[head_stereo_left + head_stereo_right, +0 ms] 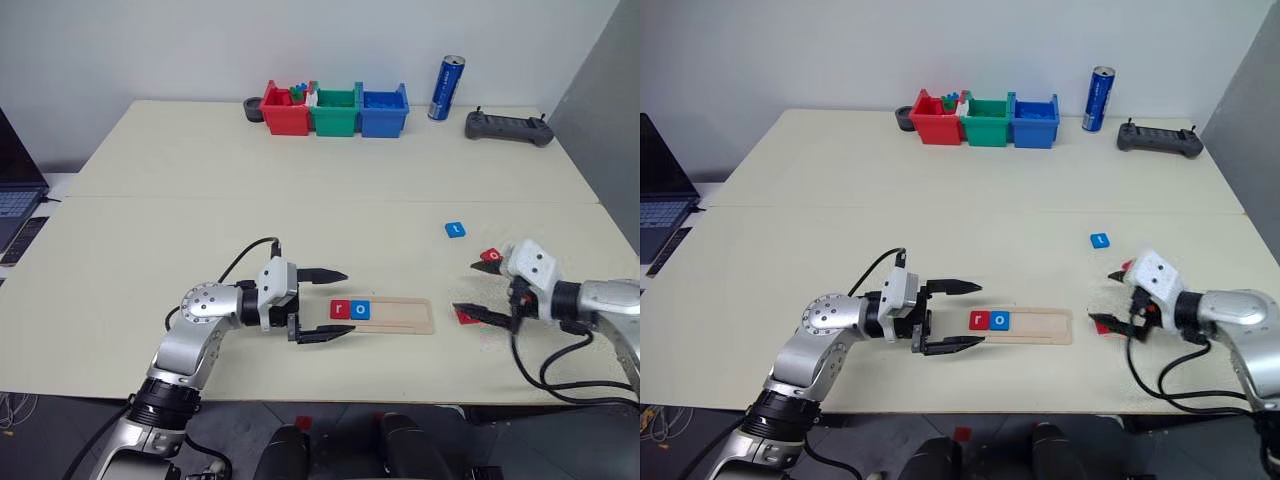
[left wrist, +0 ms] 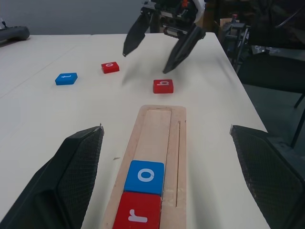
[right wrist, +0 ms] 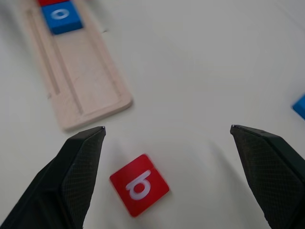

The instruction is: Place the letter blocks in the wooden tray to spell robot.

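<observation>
Nearest me, the wooden tray (image 1: 385, 315) lies on the desk (image 1: 300, 210) holding a red "r" block (image 1: 341, 309) and a blue "o" block (image 1: 361, 310). My left hand (image 1: 335, 304) gapes empty at its end. My right hand (image 1: 478, 289) is spread wide above the loose red "b" block (image 3: 139, 184). Farther off lie a red "o" block (image 2: 110, 67) and a blue "t" block (image 1: 455, 230).

Red, blue letter blocks (image 2: 144, 175); pale wooden tray (image 2: 157, 125)

Three bins (image 1: 335, 112), a can (image 1: 446, 88) (blue), perhaps a controller (image 1: 508, 126).
</observation>
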You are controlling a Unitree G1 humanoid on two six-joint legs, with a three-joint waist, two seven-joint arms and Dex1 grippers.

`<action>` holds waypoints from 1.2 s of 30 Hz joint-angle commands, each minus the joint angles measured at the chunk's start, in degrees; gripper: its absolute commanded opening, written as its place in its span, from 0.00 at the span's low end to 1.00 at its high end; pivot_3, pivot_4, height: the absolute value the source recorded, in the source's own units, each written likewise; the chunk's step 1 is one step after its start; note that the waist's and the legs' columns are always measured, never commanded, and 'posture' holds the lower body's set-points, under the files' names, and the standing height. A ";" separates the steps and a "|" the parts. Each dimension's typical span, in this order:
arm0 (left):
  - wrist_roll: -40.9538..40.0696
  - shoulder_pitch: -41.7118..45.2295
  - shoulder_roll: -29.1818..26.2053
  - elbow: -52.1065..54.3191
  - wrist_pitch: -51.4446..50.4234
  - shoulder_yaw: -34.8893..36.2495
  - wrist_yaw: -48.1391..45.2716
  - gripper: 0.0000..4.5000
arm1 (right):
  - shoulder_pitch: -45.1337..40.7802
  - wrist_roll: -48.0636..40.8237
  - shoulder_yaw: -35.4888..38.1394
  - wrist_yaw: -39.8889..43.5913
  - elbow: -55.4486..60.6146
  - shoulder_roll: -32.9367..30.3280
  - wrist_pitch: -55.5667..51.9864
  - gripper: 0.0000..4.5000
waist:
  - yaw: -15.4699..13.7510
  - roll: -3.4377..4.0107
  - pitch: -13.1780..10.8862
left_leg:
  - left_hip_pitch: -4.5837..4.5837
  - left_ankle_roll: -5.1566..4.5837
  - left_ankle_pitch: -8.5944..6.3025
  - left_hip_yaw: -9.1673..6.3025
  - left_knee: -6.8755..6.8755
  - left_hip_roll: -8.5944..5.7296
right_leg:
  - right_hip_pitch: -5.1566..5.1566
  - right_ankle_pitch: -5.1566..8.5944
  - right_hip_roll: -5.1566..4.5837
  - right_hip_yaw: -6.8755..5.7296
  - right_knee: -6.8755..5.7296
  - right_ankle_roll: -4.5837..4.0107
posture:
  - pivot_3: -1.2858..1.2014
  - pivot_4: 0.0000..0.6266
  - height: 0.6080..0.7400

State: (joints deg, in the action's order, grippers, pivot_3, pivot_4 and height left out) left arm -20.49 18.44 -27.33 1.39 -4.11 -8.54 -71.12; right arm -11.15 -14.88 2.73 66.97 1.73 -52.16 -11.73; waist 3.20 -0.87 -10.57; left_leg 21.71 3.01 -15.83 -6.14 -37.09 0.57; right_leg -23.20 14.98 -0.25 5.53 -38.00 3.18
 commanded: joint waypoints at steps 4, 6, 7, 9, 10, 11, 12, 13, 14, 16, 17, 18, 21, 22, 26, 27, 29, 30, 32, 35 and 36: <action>-0.63 1.55 0.65 0.13 0.86 0.12 0.38 1.00 | -5.07 1.44 -2.69 8.62 -10.65 -0.72 12.26 0.99 | 0.09 0.01 0.00 | -0.03 0.01 0.01 0.00 0.00 0.01 | 0.00 0.00 0.01 0.02 -0.05 -0.01 | 0.52 0.24 1.00; -0.72 1.41 0.58 0.35 0.81 0.15 0.39 1.00 | -5.45 2.03 -3.67 9.78 -11.85 -0.56 14.31 0.99 | 0.04 0.01 0.00 | -0.04 0.01 0.01 -0.01 -0.01 0.01 | 0.00 0.00 0.01 0.02 -0.06 -0.01 | 0.52 0.24 1.00; -0.77 1.28 0.50 0.46 0.80 0.17 0.31 1.00 | -5.51 2.47 -4.33 10.33 -12.30 -0.47 15.36 0.99 | 0.02 0.01 0.00 | -0.04 0.01 0.01 -0.01 -0.01 0.01 | 0.00 0.00 0.00 0.02 -0.06 -0.01 | 0.52 0.24 1.00; -0.80 0.76 0.28 0.87 0.86 0.07 0.11 1.00 | -5.46 3.18 -5.41 11.09 -13.15 -0.09 17.37 0.99 | -0.05 0.01 0.00 | -0.03 0.01 0.01 -0.02 -0.02 0.00 | 0.00 0.00 0.00 0.01 -0.06 -0.01 | 0.52 0.24 1.00; -0.84 0.52 0.17 1.07 0.83 0.03 0.00 1.00 | -5.60 3.37 -5.89 11.27 -13.50 0.17 17.67 0.99 | -0.06 0.01 0.00 | -0.03 0.01 0.01 -0.02 -0.03 0.00 | 0.00 0.00 -0.01 0.01 -0.06 -0.01 | 0.52 0.24 1.00; -0.89 0.29 0.07 1.32 0.76 -0.01 -0.07 1.00 | -5.74 3.57 -6.26 11.34 -13.87 0.43 17.96 0.99 | -0.04 0.01 0.00 | -0.03 0.01 0.01 -0.02 -0.03 0.00 | 0.00 0.00 -0.01 0.02 -0.06 -0.01 | 0.52 0.24 1.00; -0.94 0.09 -0.02 1.57 0.68 -0.04 -0.14 1.00 | -5.92 3.73 -6.56 11.32 -14.24 0.64 18.15 0.99 | -0.04 0.01 0.00 | -0.03 0.02 0.01 -0.02 -0.03 0.00 | 0.00 0.00 -0.01 0.02 -0.07 -0.01 | 0.52 0.24 1.00; -1.01 -0.08 -0.11 1.78 0.60 -0.05 -0.25 1.00 | -6.31 4.06 -6.89 11.30 -14.91 0.96 18.36 0.99 | -0.04 0.01 0.00 | -0.03 0.02 0.01 -0.02 -0.03 0.00 | 0.00 -0.01 -0.01 0.02 -0.08 -0.01 | 0.52 0.24 1.00; -1.08 -0.29 -0.21 2.03 0.57 -0.07 -0.37 1.00 | -6.82 4.46 -7.17 11.09 -15.85 1.32 18.50 0.99 | -0.04 0.01 0.00 | -0.03 0.02 0.01 -0.02 -0.04 0.00 | 0.00 -0.01 -0.01 0.02 -0.08 -0.01 | 0.52 0.24 1.00; -1.23 -0.70 -0.46 2.54 0.55 -0.14 -0.66 1.00 | -8.01 4.93 -7.40 10.46 -17.86 2.08 18.05 0.99 | -0.03 0.01 0.00 | -0.04 0.02 0.01 -0.02 -0.05 0.00 | 0.00 -0.01 -0.01 0.02 -0.09 -0.01 | 0.52 0.24 1.00; -1.33 -0.90 -0.62 2.81 0.53 -0.14 -0.82 1.00 | -8.54 5.11 -7.47 10.31 -18.79 2.35 17.96 0.99 | -0.02 0.01 0.00 | -0.04 0.02 0.01 -0.01 -0.06 0.00 | 0.00 -0.01 -0.01 0.02 -0.09 -0.01 | 0.52 0.24 1.00; -1.50 -1.22 -0.88 3.16 0.51 -0.08 -1.11 1.00 | -8.89 5.17 -7.52 10.37 -19.57 2.50 17.72 0.99 | -0.02 0.01 0.00 | -0.04 0.02 0.01 -0.01 -0.06 0.00 | 0.00 -0.01 -0.01 0.02 -0.10 -0.02 | 0.52 0.24 1.00; -1.76 -1.71 -1.34 3.53 0.56 0.04 -1.81 1.00 | -9.49 5.41 -7.72 10.83 -21.53 2.65 18.04 0.99 | -0.07 0.02 0.00 | -0.04 0.02 0.01 -0.03 -0.07 0.00 | 0.00 -0.01 -0.01 0.02 -0.10 -0.02 | 0.52 0.24 1.00; -1.80 -1.70 -1.41 3.49 0.56 0.02 -1.88 1.00 | -9.65 5.51 -7.81 10.95 -22.08 2.68 18.26 0.96 | -0.08 0.02 0.00 | -0.04 0.02 0.01 -0.02 -0.07 0.00 | 0.01 -0.01 -0.02 0.02 -0.10 -0.02 | 0.52 0.24 1.00; -1.79 -1.45 -1.45 3.18 0.72 -0.09 -1.82 1.00 | -10.05 5.43 -7.99 11.23 -23.02 2.77 18.33 0.72 | -0.07 0.02 0.01 | -0.04 0.02 0.01 -0.03 -0.09 0.00 | 0.02 -0.01 -0.02 0.01 -0.11 -0.02 | 0.52 0.24 1.00; -1.73 -1.35 -1.40 3.03 0.78 -0.08 -1.80 1.00 | -10.07 5.33 -7.93 11.30 -23.01 2.75 18.21 0.64 | -0.07 0.02 0.01 | -0.04 0.02 0.01 -0.02 -0.11 0.00 | 0.03 -0.01 -0.02 0.02 -0.11 -0.02 | 0.52 0.24 1.00; -1.66 -1.32 -1.36 2.89 0.91 -0.04 -1.79 1.00 | -10.01 5.17 -7.76 11.54 -22.87 2.55 18.08 0.49 | -0.07 0.02 0.01 | -0.04 0.02 0.01 -0.02 -0.13 0.00 | 0.03 -0.01 -0.02 0.02 -0.12 -0.02 | 0.52 0.24 1.00; -1.63 -1.34 -1.33 2.88 0.93 -0.06 -1.77 1.00 | -10.04 5.09 -7.64 11.66 -22.85 2.43 18.00 0.42 | -0.07 0.02 0.01 | -0.05 0.02 0.01 -0.02 -0.14 0.00 | 0.03 -0.01 -0.02 0.02 -0.13 -0.02 | 0.52 0.24 1.00; -1.57 -1.49 -1.31 3.02 0.94 -0.09 -1.65 1.00 | -10.14 4.76 -7.29 11.77 -22.21 2.12 17.45 0.32 | -0.06 0.03 0.01 | -0.05 0.02 0.01 -0.02 -0.14 0.00 | 0.03 -0.01 -0.02 0.02 -0.13 -0.02 | 0.52 0.24 1.00; -1.58 -2.05 -1.38 3.52 0.97 0.04 -1.34 1.00 | -10.81 3.97 -6.72 11.12 -19.03 2.11 15.79 0.32 | -0.05 0.03 0.01 | -0.04 0.02 0.01 -0.02 -0.14 0.00 | 0.03 -0.01 -0.02 0.02 -0.13 -0.02 | 0.52 0.24 1.00; -1.60 -2.19 -1.43 3.58 1.02 0.17 -1.21 1.00 | -11.30 3.62 -6.66 10.83 -17.62 2.32 14.79 0.32 | -0.01 0.03 0.01 | -0.05 0.02 0.01 -0.02 -0.14 0.00 | 0.03 -0.01 -0.02 0.03 -0.14 -0.02 | 0.52 0.24 1.00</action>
State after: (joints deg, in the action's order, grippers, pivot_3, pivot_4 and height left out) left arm -21.38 16.42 -28.51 2.52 -3.63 -8.67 -72.64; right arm -20.85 -10.25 -5.60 78.26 -19.13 -49.16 3.99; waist 3.19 -0.84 -10.56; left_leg 21.66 3.03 -15.82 -6.15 -37.23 0.56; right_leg -23.17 14.97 -0.27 5.56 -38.15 3.16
